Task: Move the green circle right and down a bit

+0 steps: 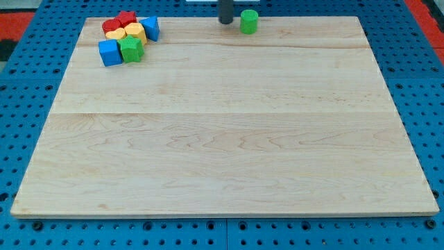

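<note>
My tip [226, 22], a bare rod with no jaws, stands just left of the green circle block [249, 21] at the far edge of the wooden worktop [222, 139].

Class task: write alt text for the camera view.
My tip sits just left of the green circle block at the top edge of the pale wooden board. Red, yellow, blue and green blocks cluster at the top left.

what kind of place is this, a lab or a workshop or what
Likely a robotics lab bench: a wooden board lies on a blue perforated table, my tip rests just left of the green circle, and small coloured blocks cluster top left.
</note>
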### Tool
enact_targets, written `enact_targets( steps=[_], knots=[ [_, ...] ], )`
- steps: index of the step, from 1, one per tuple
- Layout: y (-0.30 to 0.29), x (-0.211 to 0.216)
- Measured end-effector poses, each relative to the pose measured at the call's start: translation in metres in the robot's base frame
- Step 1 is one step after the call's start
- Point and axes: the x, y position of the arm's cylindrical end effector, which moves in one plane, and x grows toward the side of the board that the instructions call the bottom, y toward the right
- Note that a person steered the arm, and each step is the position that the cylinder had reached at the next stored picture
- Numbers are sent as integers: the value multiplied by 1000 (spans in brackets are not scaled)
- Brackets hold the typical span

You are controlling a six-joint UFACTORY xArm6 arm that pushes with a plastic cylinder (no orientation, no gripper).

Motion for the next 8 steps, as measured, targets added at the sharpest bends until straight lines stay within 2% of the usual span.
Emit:
enact_targets(
  steps=[3, 6, 8],
  knots=[
    [132, -2],
    [158, 15],
    [137, 65]
  ],
)
